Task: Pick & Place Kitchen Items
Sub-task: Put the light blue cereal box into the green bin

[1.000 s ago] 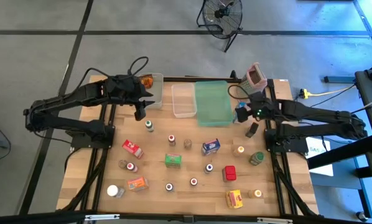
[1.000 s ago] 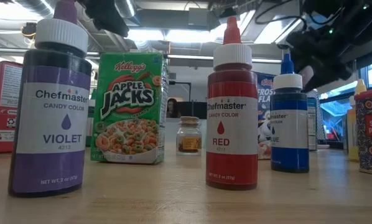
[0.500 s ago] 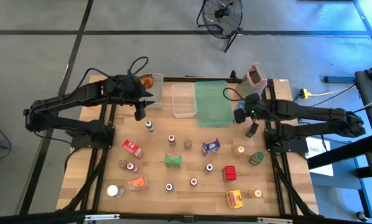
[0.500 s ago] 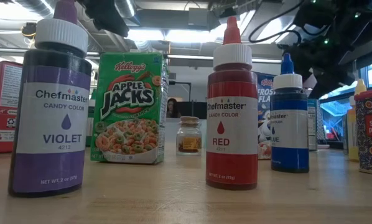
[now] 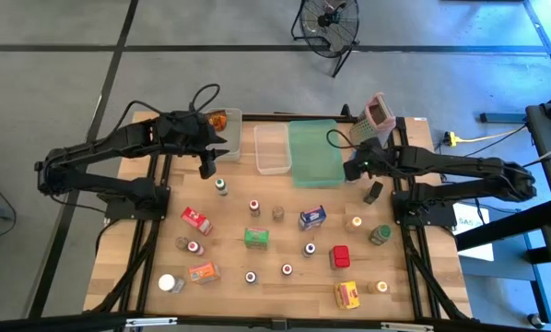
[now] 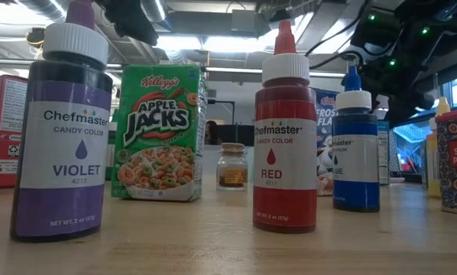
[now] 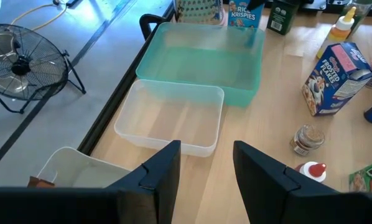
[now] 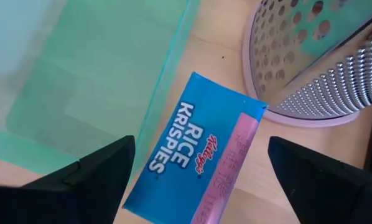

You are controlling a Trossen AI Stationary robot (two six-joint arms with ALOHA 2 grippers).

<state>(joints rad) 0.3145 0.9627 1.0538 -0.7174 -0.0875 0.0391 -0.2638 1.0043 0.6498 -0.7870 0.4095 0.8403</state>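
Risk: right gripper, jaws wide above the Rice Krispies box, could nudge the grater; left gripper hangs part-open, empty.

**Wood, plastic, card and steel**

Pale matt wood table. Beneath the right gripper, a glossy printed card Rice Krispies box; beside it, a frosted green plastic tray and a perforated shiny metal grater, pink-rimmed. Ahead of the left gripper, a clear smooth plastic bin.
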